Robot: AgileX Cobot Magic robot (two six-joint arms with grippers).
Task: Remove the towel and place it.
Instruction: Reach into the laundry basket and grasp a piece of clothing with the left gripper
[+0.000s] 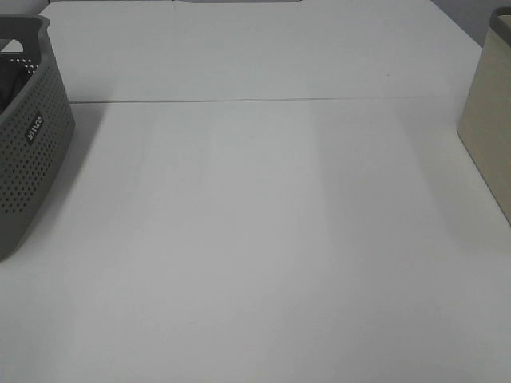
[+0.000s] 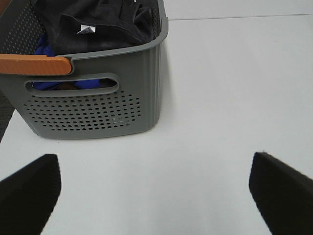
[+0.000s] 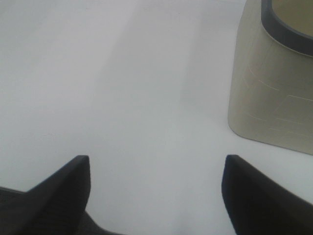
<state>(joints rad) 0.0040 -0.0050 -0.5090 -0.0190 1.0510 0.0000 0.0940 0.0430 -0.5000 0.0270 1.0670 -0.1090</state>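
The dark charcoal towel point(image 2: 98, 22) lies bunched inside the grey perforated basket point(image 2: 93, 110), with a small white tag on it and blue cloth point(image 2: 46, 49) beneath. In the exterior high view the basket point(image 1: 28, 144) stands at the table's left edge, and a sliver of the towel point(image 1: 9, 80) shows inside. My left gripper point(image 2: 156, 188) is open and empty, well above the table, short of the basket. My right gripper point(image 3: 156, 188) is open and empty over bare table. Neither gripper shows in the exterior high view.
The basket has an orange handle point(image 2: 34, 64). A beige bin point(image 1: 489, 120) with a grey rim stands at the table's right edge; it also shows in the right wrist view point(image 3: 274, 83). A seam point(image 1: 263, 100) crosses the white table.
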